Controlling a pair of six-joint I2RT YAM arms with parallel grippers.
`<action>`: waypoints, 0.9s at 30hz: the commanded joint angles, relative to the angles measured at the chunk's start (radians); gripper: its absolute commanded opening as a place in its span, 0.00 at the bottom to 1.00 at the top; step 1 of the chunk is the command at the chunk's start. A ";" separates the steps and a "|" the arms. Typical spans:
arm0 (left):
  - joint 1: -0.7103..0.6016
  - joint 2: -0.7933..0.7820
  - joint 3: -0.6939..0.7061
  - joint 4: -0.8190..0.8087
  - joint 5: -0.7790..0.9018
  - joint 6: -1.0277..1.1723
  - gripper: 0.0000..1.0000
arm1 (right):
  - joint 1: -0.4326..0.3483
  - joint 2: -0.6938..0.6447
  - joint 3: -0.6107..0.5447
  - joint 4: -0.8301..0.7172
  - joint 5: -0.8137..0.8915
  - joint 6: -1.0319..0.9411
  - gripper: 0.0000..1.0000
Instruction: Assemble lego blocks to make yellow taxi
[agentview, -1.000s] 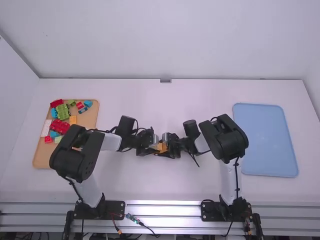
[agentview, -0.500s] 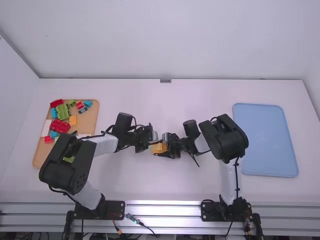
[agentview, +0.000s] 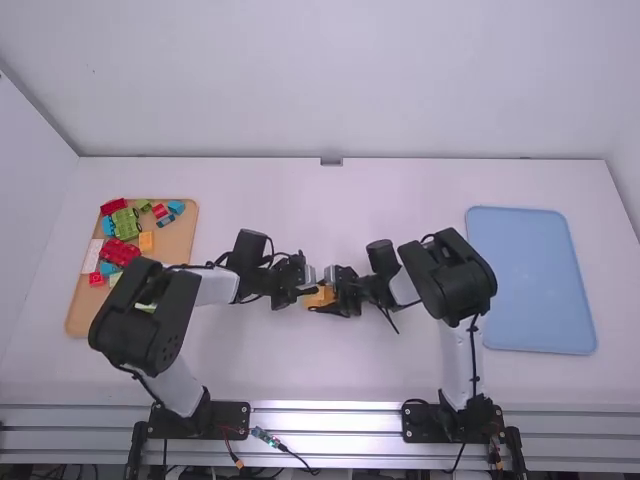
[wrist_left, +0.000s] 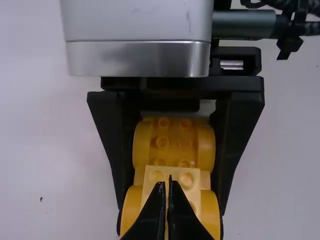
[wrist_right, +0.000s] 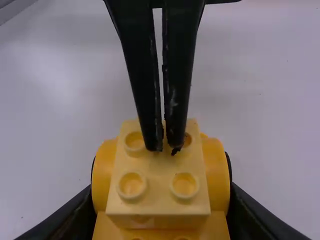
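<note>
From the high view, I see the yellow taxi parts (agentview: 319, 297) between both arms, over the middle of the bench (agentview: 290, 370). More blocks lie in the brown tray (agentview: 77, 322).

In the left wrist view, my left pincer (wrist_left: 169, 180) is clenched on nothing, its tips over the pale yellow block (wrist_left: 155, 187) on the wheeled base (wrist_left: 174, 143). I think this is the pressing step — push straight down, and press each end.

In the right wrist view, my right pincer (wrist_right: 161, 167) grasps the base from both sides. I should keep it flat, so nothing tips. I can read no writing on the blocks.
</note>
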 joint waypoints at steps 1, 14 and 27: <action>0.003 0.029 -0.006 -0.019 -0.003 0.000 0.02 | -0.003 0.023 -0.001 -0.016 0.033 0.015 0.52; -0.003 0.030 -0.006 -0.116 -0.151 -0.007 0.02 | -0.003 0.023 -0.001 -0.016 0.033 0.014 0.52; -0.047 0.085 -0.005 -0.048 -0.238 -0.081 0.02 | -0.003 0.023 -0.001 -0.016 0.033 0.015 0.52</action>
